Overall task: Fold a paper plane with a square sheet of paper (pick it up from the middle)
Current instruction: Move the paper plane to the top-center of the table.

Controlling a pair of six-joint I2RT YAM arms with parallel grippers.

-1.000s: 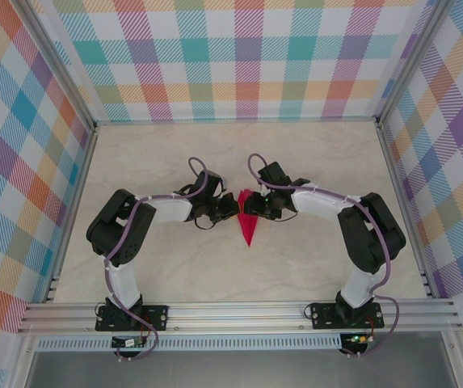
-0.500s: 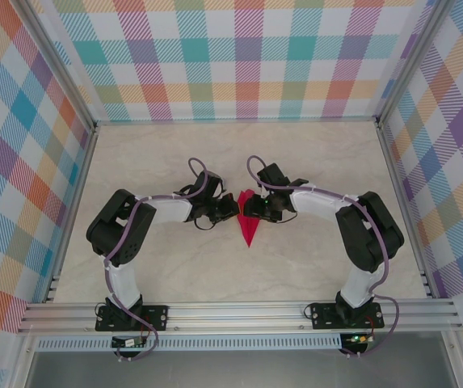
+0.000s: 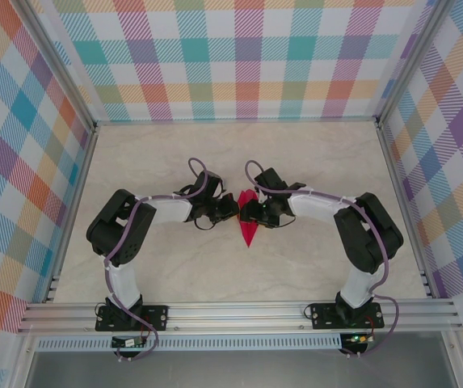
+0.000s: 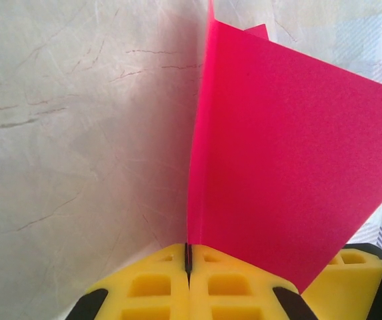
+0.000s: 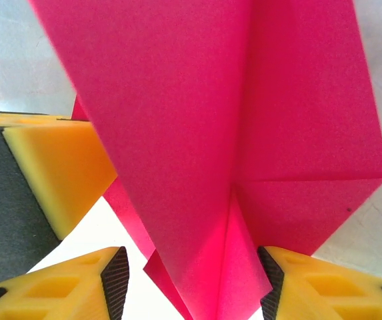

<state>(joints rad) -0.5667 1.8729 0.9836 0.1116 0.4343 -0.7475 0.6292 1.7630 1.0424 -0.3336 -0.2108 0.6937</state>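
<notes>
Dead centre, paper plane (image 3: 249,230): nose pointing nearward.
Left gripper (image 4: 188,257): pinching its fold.
Right gripper (image 5: 194,283): spread, astride it.

The paper plane (image 3: 249,229) is plain magenta-pink. The table (image 3: 166,267) is pale beige with faint grey veins. The walls (image 3: 247,56) are plaid in teal, orange, purple and pink on white. The left gripper (image 4: 188,257) and the right gripper (image 5: 191,280) are yellow.

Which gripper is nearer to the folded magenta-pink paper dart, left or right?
Left. The left gripper is shut on the folded magenta-pink paper dart, touching it; the right gripper stands open, one finger on each side of it.
</notes>
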